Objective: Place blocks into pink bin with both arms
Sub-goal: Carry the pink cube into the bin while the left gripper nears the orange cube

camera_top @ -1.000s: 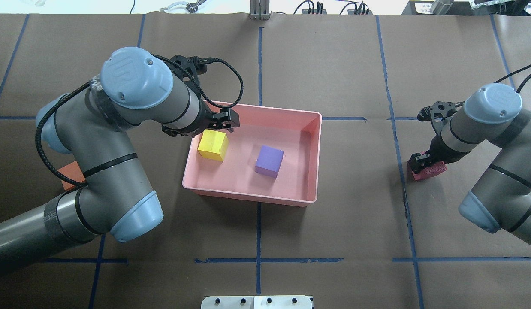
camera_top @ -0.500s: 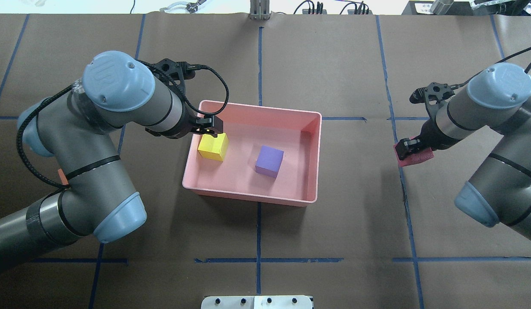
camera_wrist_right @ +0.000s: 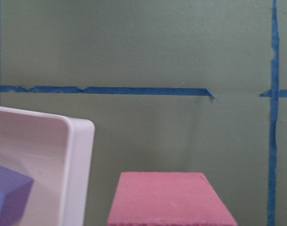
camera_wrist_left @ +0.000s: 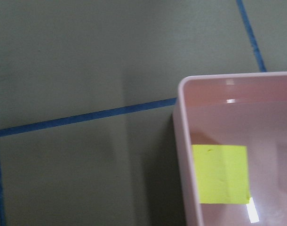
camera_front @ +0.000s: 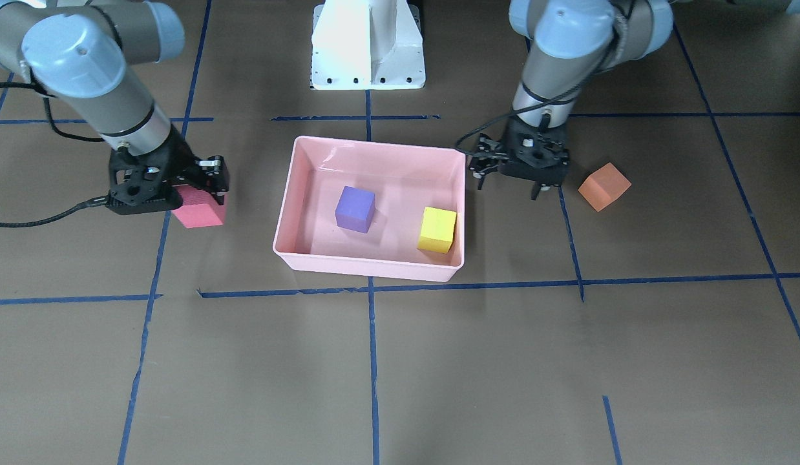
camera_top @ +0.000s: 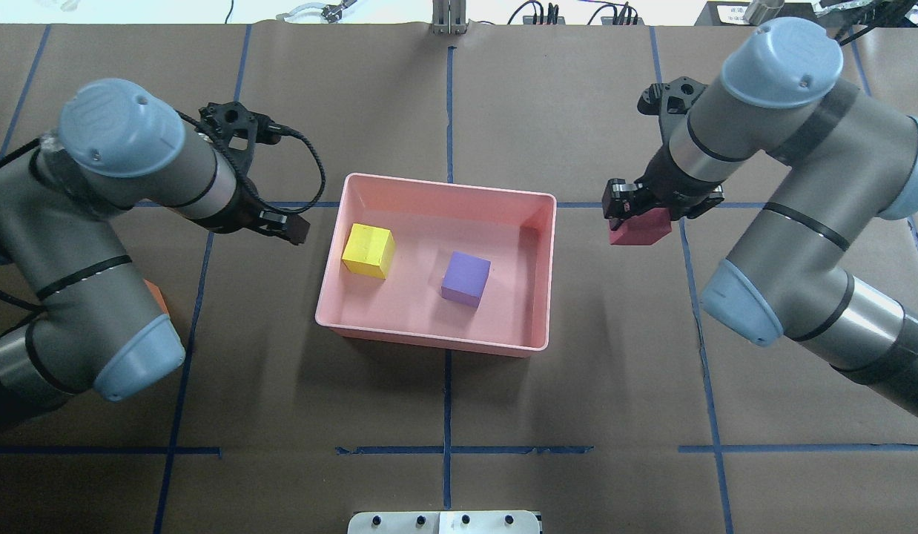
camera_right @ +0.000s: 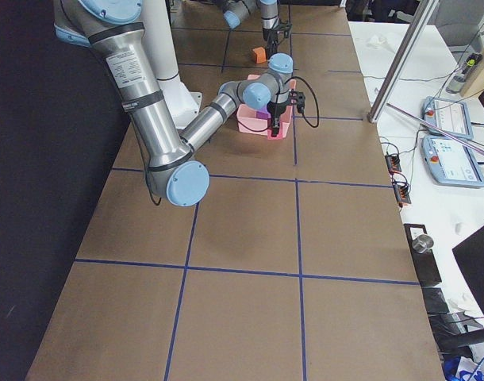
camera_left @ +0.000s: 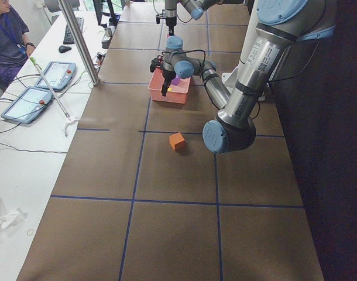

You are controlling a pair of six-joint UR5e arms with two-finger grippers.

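The pink bin (camera_top: 435, 342) sits mid-table and holds the yellow block (camera_top: 368, 251) and the purple block (camera_top: 466, 278). My right gripper (camera_top: 637, 213) is shut on the red block (camera_top: 640, 229) and holds it above the table, just off the bin's right wall; it also shows in the front view (camera_front: 200, 208). My left gripper (camera_top: 292, 227) is open and empty, just outside the bin's left wall. The orange block (camera_front: 604, 186) lies on the table beyond the left gripper, mostly hidden under the left arm in the overhead view (camera_top: 159, 297).
The white base pedestal (camera_front: 368, 45) stands behind the bin on the robot's side. Blue tape lines (camera_top: 448, 104) cross the brown table cover. A side bench with tablets (camera_left: 26, 102) and a seated person lies beyond the table's far edge.
My left gripper has drawn back out of the bin to its left, leaving the yellow block inside. My right gripper has lifted the red block and carried it toward the bin.
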